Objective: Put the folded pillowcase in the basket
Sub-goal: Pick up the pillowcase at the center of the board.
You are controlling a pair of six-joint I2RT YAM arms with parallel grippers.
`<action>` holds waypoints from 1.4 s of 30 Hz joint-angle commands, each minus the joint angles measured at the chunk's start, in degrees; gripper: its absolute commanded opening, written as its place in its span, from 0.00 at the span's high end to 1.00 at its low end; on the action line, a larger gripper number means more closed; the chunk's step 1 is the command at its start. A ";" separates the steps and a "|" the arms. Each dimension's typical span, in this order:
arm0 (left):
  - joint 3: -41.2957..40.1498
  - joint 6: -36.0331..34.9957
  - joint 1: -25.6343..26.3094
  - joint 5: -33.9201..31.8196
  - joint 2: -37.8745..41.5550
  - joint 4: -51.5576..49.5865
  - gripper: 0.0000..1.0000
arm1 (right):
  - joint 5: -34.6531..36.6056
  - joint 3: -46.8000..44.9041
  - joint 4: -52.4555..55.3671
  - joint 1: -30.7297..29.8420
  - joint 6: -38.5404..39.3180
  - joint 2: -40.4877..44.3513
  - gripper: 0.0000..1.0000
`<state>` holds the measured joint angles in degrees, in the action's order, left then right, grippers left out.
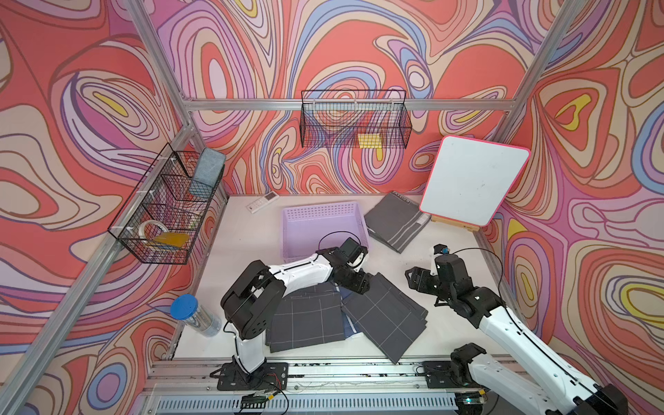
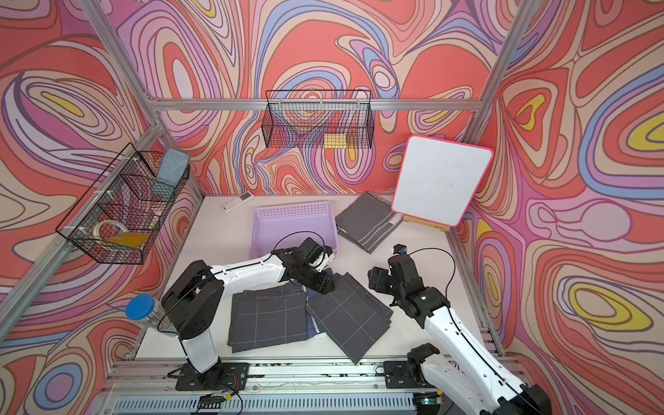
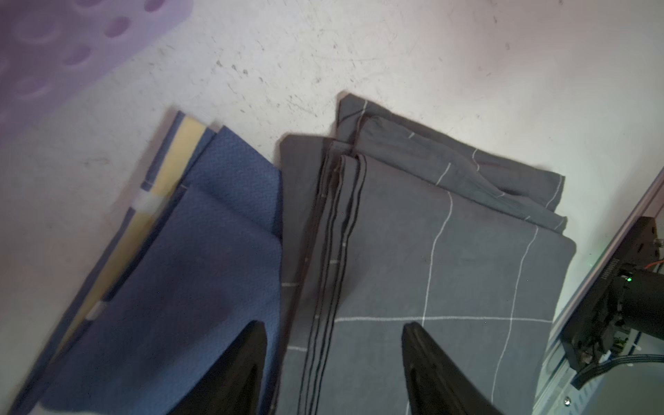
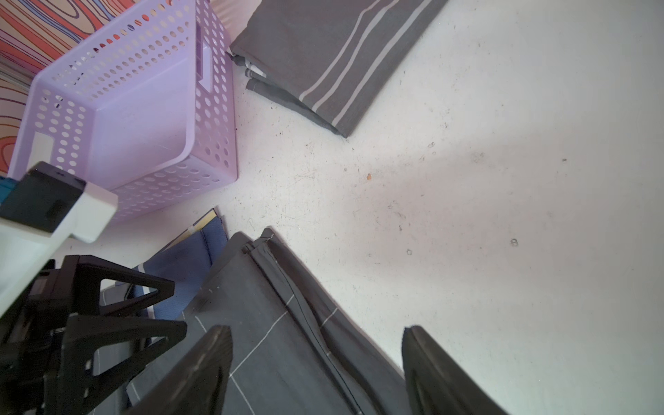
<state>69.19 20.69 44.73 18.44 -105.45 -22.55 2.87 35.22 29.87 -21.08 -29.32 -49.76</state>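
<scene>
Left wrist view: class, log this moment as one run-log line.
left end effector: open, over grey checked pillowcase edge | right end effector: open, holding nothing | basket: empty

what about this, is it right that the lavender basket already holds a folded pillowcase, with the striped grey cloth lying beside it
No: the lavender basket is empty, as the right wrist view shows. The striped grey cloth does lie beside it.

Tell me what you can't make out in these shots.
Blue cloth: top views, mostly under the flat checked pillowcase and angled checked pillowcase.
Lavender basket: left wrist view, blurred, cut by the frame edge.
Remote buttons: top views, too small.
Striped pillowcase: top views, corner behind the whiteboard.
</scene>
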 commanded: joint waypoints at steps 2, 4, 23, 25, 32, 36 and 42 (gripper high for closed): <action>2.33 -1.70 0.80 0.94 -2.68 -3.77 0.39 | 1.16 -0.68 0.88 -0.06 -0.31 0.60 0.24; 2.85 -1.62 1.05 0.92 -3.56 -4.14 0.41 | 1.34 -0.72 1.38 -0.10 -0.37 0.58 0.24; 6.10 -2.31 3.17 0.20 -7.75 -7.60 0.64 | 1.78 -0.33 2.23 -0.10 -0.31 1.15 0.24; 6.08 -2.32 3.10 0.29 -7.92 -7.85 0.69 | 1.78 -0.33 2.30 -0.07 -0.34 1.31 0.24; 5.80 -2.19 3.17 0.06 -6.85 -7.72 0.94 | 2.00 -0.33 2.40 -0.10 -0.54 1.45 0.24; 5.39 -0.82 3.15 0.80 -4.90 -5.84 1.00 | 2.14 -0.24 2.61 -0.08 -0.78 1.41 0.24; 3.23 3.53 3.17 -1.99 1.16 -1.50 1.00 | 2.49 -0.24 2.76 -0.09 -1.24 1.41 0.24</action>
<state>73.43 21.67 47.66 18.24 -108.99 -27.14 4.27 35.22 31.81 -21.08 -29.76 -48.88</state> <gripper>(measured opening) 0.085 0.762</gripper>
